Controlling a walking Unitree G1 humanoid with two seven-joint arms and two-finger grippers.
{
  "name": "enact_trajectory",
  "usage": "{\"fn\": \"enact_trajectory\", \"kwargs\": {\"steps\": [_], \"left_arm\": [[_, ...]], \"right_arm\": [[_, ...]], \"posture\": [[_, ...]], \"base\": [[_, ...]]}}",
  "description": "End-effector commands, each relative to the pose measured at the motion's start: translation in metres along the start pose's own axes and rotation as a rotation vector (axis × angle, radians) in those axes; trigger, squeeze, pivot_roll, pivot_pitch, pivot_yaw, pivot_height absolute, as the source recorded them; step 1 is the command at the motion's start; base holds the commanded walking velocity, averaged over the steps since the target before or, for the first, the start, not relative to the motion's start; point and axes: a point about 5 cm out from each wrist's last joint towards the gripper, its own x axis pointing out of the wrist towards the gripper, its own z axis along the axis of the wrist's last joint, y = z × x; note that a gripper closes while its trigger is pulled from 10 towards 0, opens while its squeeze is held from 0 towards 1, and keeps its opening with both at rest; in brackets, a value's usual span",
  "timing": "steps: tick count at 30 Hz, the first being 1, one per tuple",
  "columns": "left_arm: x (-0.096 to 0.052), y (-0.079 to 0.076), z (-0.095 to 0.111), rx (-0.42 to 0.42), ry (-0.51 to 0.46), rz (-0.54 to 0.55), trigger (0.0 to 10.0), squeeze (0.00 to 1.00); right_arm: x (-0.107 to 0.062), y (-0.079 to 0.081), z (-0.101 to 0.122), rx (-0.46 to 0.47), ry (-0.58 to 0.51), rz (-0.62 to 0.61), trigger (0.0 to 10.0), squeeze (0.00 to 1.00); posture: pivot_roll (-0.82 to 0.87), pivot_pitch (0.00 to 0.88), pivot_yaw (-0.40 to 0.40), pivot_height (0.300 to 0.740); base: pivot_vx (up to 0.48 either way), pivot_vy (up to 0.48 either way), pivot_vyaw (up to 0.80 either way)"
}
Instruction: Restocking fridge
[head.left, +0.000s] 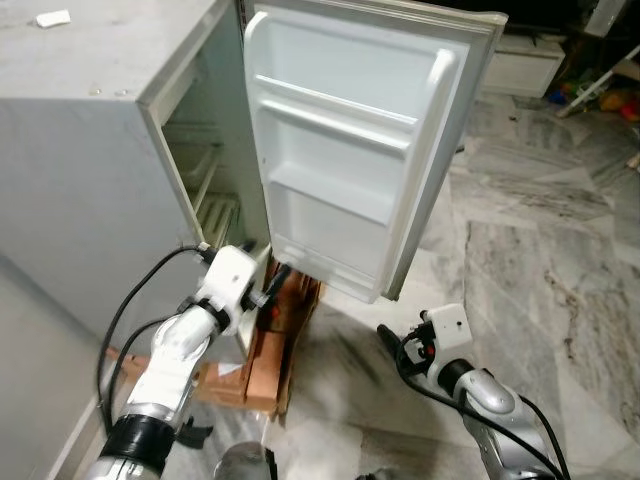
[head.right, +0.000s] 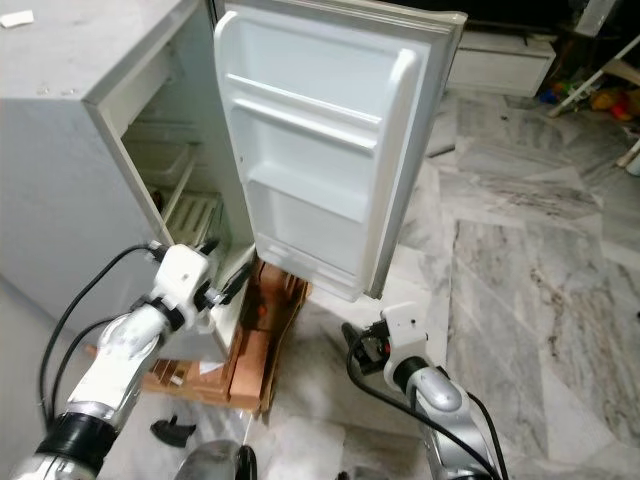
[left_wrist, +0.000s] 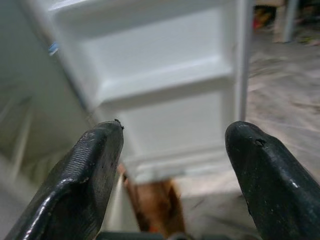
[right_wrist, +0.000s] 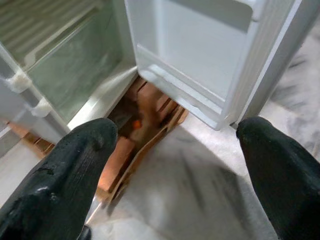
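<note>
The small grey fridge (head.left: 90, 170) stands with its door (head.left: 350, 150) swung wide, showing bare white door shelves. Wire racks (head.right: 185, 215) and a clear drawer (right_wrist: 75, 70) show inside the cabinet. My left gripper (head.left: 278, 280) is raised at the bottom corner of the fridge opening, beside the door's lower edge. Its fingers (left_wrist: 85, 170) are open with nothing between them. Lower, over the floor in front of the door, my right gripper (head.left: 392, 345) is also open and empty, and its fingers (right_wrist: 65, 175) point toward the fridge base.
A brown cardboard box (head.left: 285, 340) stands open below the door, with something small and orange (right_wrist: 136, 123) inside. A wooden pallet (head.right: 175, 375) lies under the fridge. Grey marble floor (head.left: 540, 260) spreads to the right. A white cabinet (head.left: 520, 65) stands far back.
</note>
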Motion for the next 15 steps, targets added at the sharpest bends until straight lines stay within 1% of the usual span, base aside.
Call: {"fn": "enact_trajectory", "kwargs": {"steps": [1, 2, 3, 5, 6, 7, 8, 11, 12, 13, 14, 15], "left_arm": [[-0.004, 0.002, 0.0, -0.019, -0.011, 0.052, 10.0, 0.0], [-0.014, -0.001, -0.005, -0.021, 0.001, 0.081, 10.0, 0.0], [-0.017, -0.004, -0.007, -0.019, 0.003, 0.082, 10.0, 0.0], [-0.022, -0.009, -0.007, -0.018, 0.006, 0.08, 10.0, 0.0], [-0.026, -0.012, -0.009, -0.026, 0.014, 0.088, 10.0, 0.0], [-0.026, -0.012, -0.009, -0.026, 0.014, 0.088, 10.0, 0.0], [-0.029, -0.012, -0.012, -0.037, 0.029, 0.107, 10.0, 0.0], [-0.038, -0.006, -0.019, -0.069, 0.057, 0.181, 10.0, 0.0], [-0.041, -0.002, -0.019, -0.084, 0.052, 0.211, 10.0, 0.0], [-0.041, -0.002, -0.019, -0.084, 0.052, 0.211, 10.0, 0.0], [-0.044, 0.004, -0.019, -0.095, 0.053, 0.252, 10.0, 0.0], [-0.045, 0.006, -0.02, -0.108, 0.056, 0.274, 10.0, 0.0]], "right_arm": [[-0.001, -0.009, 0.008, -0.011, -0.028, -0.038, 10.0, 0.0], [0.0, -0.012, 0.013, -0.015, -0.05, -0.06, 10.0, 0.0], [0.001, -0.013, 0.016, -0.02, -0.061, -0.063, 10.0, 0.0], [0.002, -0.013, 0.019, -0.027, -0.074, -0.062, 10.0, 0.0], [0.005, -0.01, 0.023, -0.047, -0.087, -0.048, 10.0, 0.0], [0.005, -0.01, 0.023, -0.047, -0.087, -0.048, 10.0, 0.0], [0.006, -0.006, 0.027, -0.064, -0.102, -0.037, 10.0, 0.0], [0.007, -0.002, 0.032, -0.059, -0.124, -0.045, 10.0, 0.0], [0.007, -0.002, 0.035, -0.05, -0.145, -0.058, 10.0, 0.0], [0.007, -0.002, 0.035, -0.05, -0.145, -0.058, 10.0, 0.0], [0.007, -0.003, 0.038, -0.041, -0.168, -0.071, 10.0, 0.0], [0.007, -0.003, 0.04, -0.034, -0.18, -0.078, 10.0, 0.0]], "posture": [[0.09, 0.0, -0.022, 0.74], [0.09, 0.0, -0.025, 0.74], [0.1, 0.003, -0.03, 0.74], [0.1, 0.006, -0.032, 0.74], [0.1, 0.02, -0.041, 0.74], [0.1, 0.02, -0.041, 0.74], [0.1, 0.025, -0.04, 0.74], [0.09, 0.032, -0.034, 0.74], [0.09, 0.027, -0.025, 0.74], [0.09, 0.027, -0.025, 0.74], [0.09, 0.019, -0.019, 0.74], [0.09, 0.014, -0.015, 0.74]], "base": [[0.0, -0.461, 0.0], [0.0, -0.458, -0.46], [0.0, -0.458, -0.68], [0.0, -0.45, -0.8], [0.0, -0.446, -0.8], [0.0, -0.446, -0.8], [0.0, -0.442, -0.8], [0.0, -0.431, -0.8], [0.281, -0.386, -0.8], [0.281, -0.386, -0.8], [0.364, -0.311, -0.8], [0.39, -0.277, -0.8]]}}
